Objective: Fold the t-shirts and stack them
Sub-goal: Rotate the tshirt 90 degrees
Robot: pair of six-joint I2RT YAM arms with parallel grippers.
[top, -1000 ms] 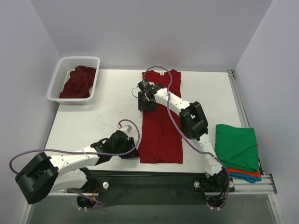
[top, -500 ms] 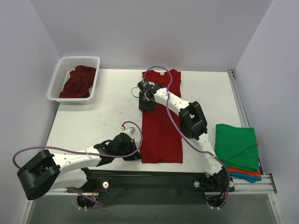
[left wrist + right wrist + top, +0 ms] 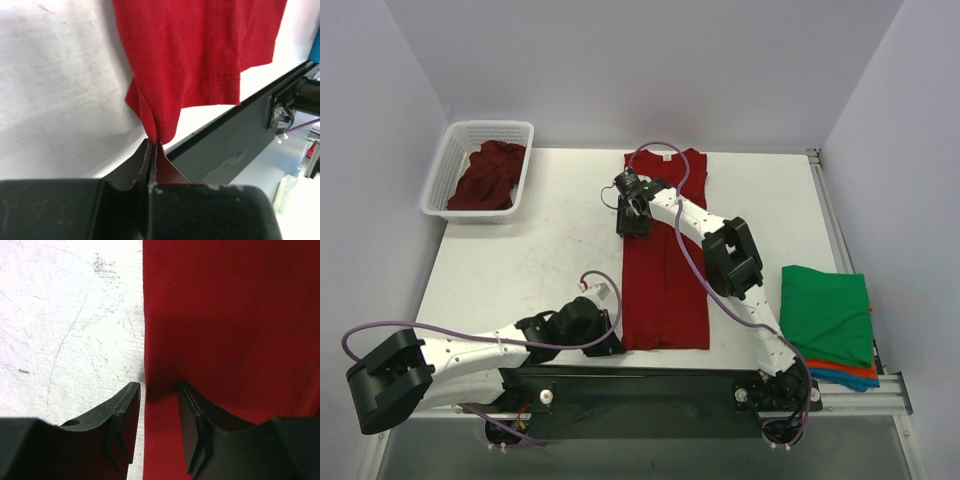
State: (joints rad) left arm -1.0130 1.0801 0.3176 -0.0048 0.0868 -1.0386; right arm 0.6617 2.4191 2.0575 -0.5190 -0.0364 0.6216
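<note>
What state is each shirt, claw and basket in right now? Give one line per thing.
red t-shirt: folded into a long strip, lying flat, near left corner pinched.
left claw: shut on the red t-shirt's near left corner.
right claw: open, astride the red t-shirt's left edge.
green t-shirt: folded, stacked on orange t-shirt and blue t-shirt.
basket: holding crumpled dark red shirts.

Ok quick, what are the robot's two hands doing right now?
Left gripper: shut, pinching the near left corner of the red t-shirt.
Right gripper: open, jaws either side of that shirt's left edge.
</note>
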